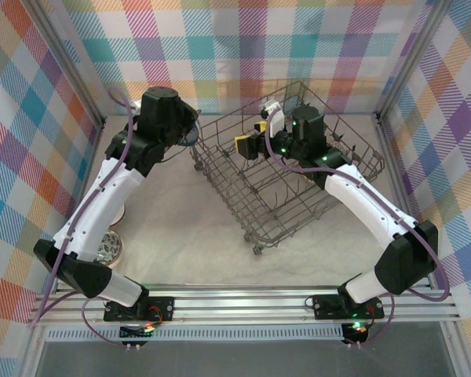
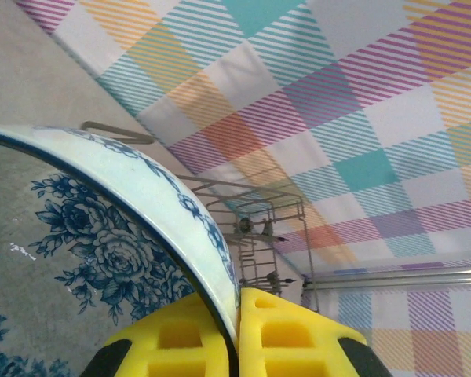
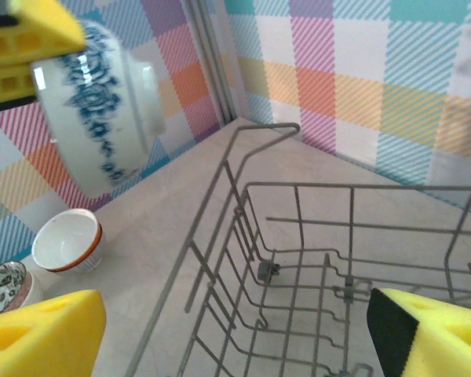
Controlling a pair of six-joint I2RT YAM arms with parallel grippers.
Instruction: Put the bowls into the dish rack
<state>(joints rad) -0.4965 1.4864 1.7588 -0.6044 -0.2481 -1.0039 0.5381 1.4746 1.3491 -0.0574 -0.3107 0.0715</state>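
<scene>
Dish rack (image 1: 276, 196): one, grey wire basket.
Bowls (image 3: 67, 239): three, round glazed ceramic.
Left tool (image 2: 237, 330): pinching blue-floral bowl (image 2: 102, 236) rim.
Right tool (image 3: 235, 338): spread.

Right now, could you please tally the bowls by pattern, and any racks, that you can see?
Blue-and-white floral ceramic bowl: 1
White ceramic bowl with orange-brown rim: 1
Dark-patterned ceramic bowl: 1
Grey wire dish rack: 1
Total: 4

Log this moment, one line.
left gripper: shut on blue bowl beside rack | right gripper: open over rack | table: white bowl, patterned bowl
</scene>
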